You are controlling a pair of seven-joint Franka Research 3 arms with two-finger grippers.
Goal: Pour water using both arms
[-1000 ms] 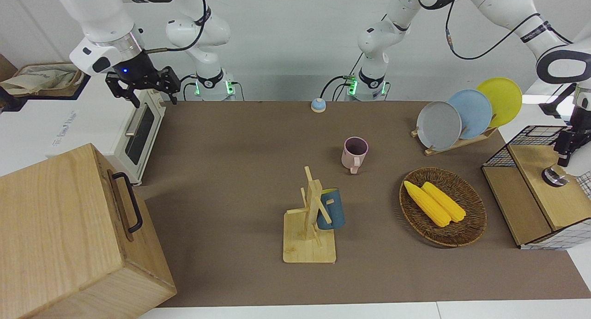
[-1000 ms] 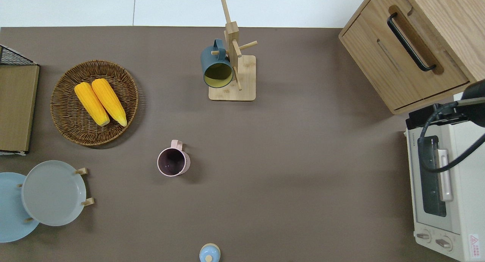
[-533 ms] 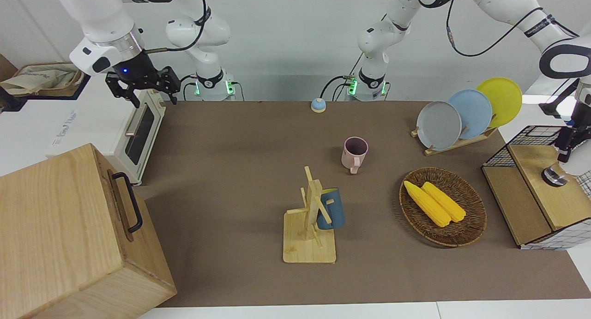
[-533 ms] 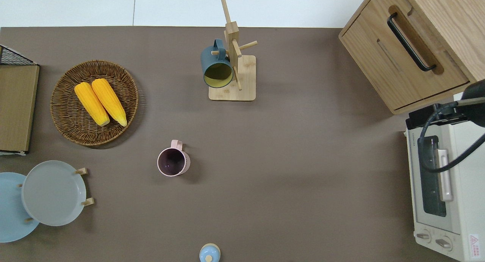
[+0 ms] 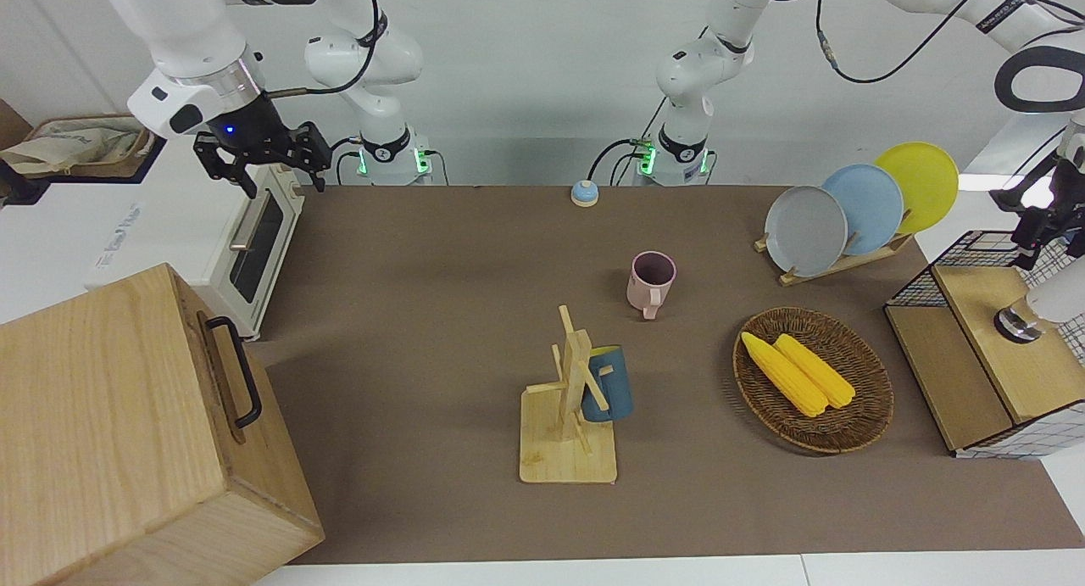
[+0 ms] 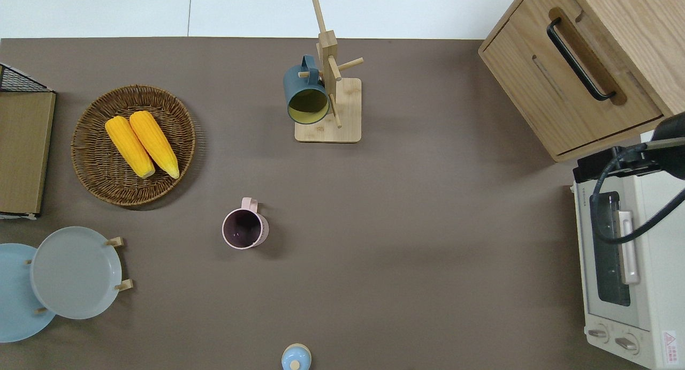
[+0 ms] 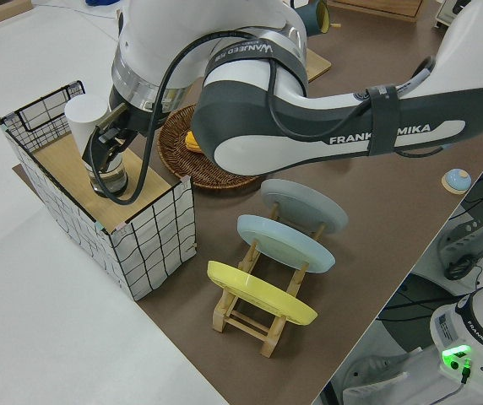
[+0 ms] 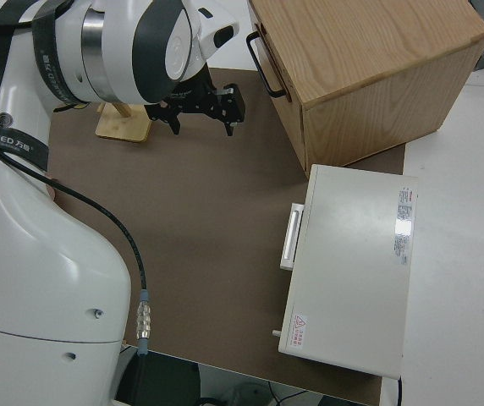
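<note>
A white bottle (image 5: 1054, 296) with a silver base (image 7: 107, 178) stands upright on the wooden shelf of a wire basket (image 5: 983, 374) at the left arm's end of the table. My left gripper (image 5: 1039, 230) hangs close beside the bottle's upper part (image 7: 87, 118); whether it touches the bottle is unclear. A pink cup (image 6: 244, 228) stands upright mid-table, with its handle pointing away from the robots. No water shows in any view. My right gripper (image 5: 261, 157) is parked, with its fingers spread (image 8: 203, 105).
A wooden mug rack (image 6: 328, 108) holds a dark blue mug (image 6: 306, 96). A wicker basket (image 5: 856, 425) holds two corn cobs. There is also a plate rack (image 5: 839, 264), a small blue bell (image 5: 584, 193), a wooden cabinet (image 5: 127, 433) and a white toaster oven (image 6: 626, 268).
The left arm's gripper has risen in the front view, uncovering more of the white bottle, which stayed in place. The right arm has not moved.
</note>
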